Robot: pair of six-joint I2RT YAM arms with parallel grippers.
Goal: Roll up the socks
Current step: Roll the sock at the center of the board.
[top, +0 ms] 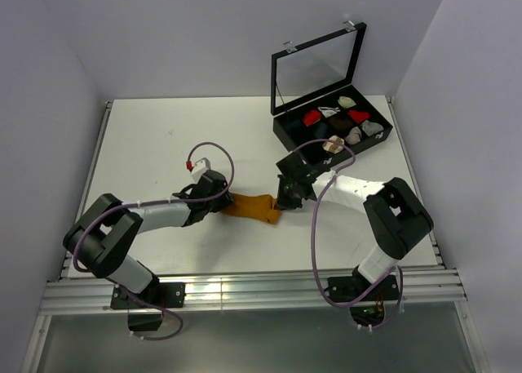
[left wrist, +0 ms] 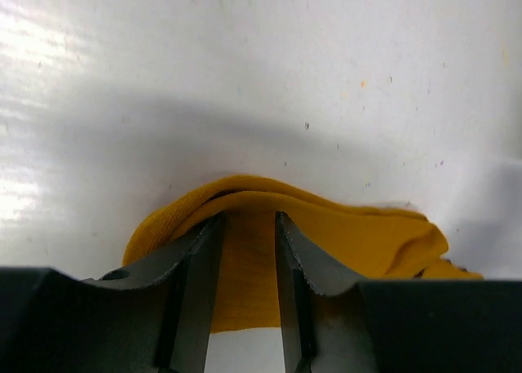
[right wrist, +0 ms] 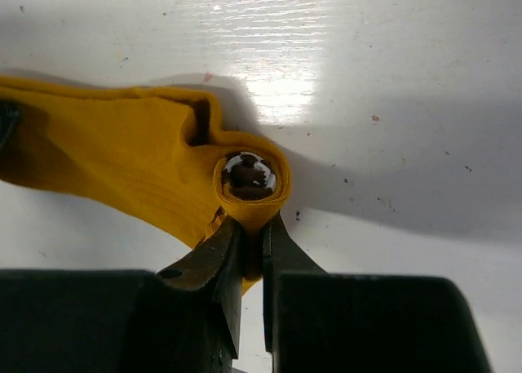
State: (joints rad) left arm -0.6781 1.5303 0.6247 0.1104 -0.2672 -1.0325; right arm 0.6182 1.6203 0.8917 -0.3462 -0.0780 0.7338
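A mustard-orange sock (top: 251, 206) lies across the middle of the white table, stretched between my two grippers. My left gripper (top: 220, 200) stands part open over its left end. In the left wrist view the fabric (left wrist: 367, 234) lies beneath the fingertips and shows in the gap between the left gripper's (left wrist: 246, 219) jaws. My right gripper (top: 285, 200) is shut on the sock's right end. That end is wound into a small roll (right wrist: 281, 195), pinched from below by the right gripper (right wrist: 253, 222). Dark fabric with white marks (right wrist: 249, 175) shows in the roll's core.
A black compartment box (top: 287, 135) stands at the back right with its glass lid (top: 318, 67) raised. It holds several small sock bundles (top: 342, 120) in red, white, pink and dark colours. Grey walls close in the table on the left, back and right.
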